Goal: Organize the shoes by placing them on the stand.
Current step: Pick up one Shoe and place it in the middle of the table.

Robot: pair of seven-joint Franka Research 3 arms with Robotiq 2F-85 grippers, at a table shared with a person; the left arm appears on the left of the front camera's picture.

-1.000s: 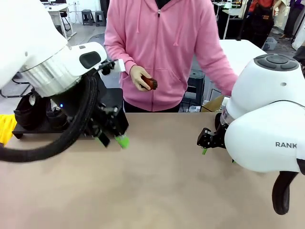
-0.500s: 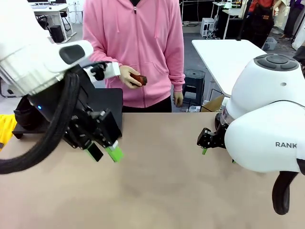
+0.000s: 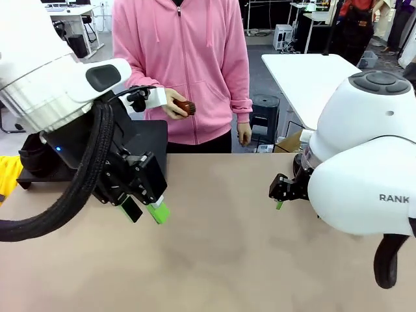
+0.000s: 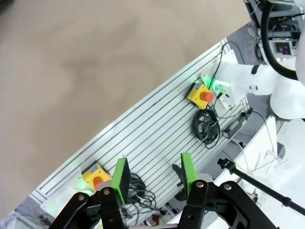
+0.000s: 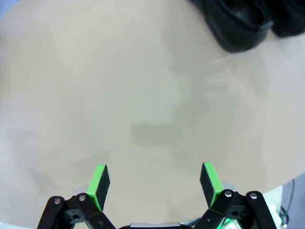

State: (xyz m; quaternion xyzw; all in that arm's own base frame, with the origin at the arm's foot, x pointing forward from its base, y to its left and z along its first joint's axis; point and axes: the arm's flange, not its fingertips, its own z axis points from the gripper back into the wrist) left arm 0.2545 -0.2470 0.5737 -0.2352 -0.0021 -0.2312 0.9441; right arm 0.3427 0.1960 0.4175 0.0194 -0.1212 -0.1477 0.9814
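Currently both tools are empty, left tool (image 3: 145, 212) half-spread, right tool (image 5: 155, 183) spread wide; shoes (image 3: 37, 156) sit on the stand (image 3: 148, 138) at the tabletop's (image 3: 221, 253) far-left corner, just behind the left tool, nearer that arm.

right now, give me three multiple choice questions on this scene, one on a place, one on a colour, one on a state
1. Where on the table is the stand?
A far left
B centre
C far right

2. What colour is the person's hoodie?
A grey
B pink
C blue

3. How is the right gripper?
A shut on a shoe
B shut, empty
C open, empty

Answers:
1 A, the black platform sits at the table's far left in the front view.
2 B, the torso across the table is pink.
3 C, its green pads stand wide apart over bare table.
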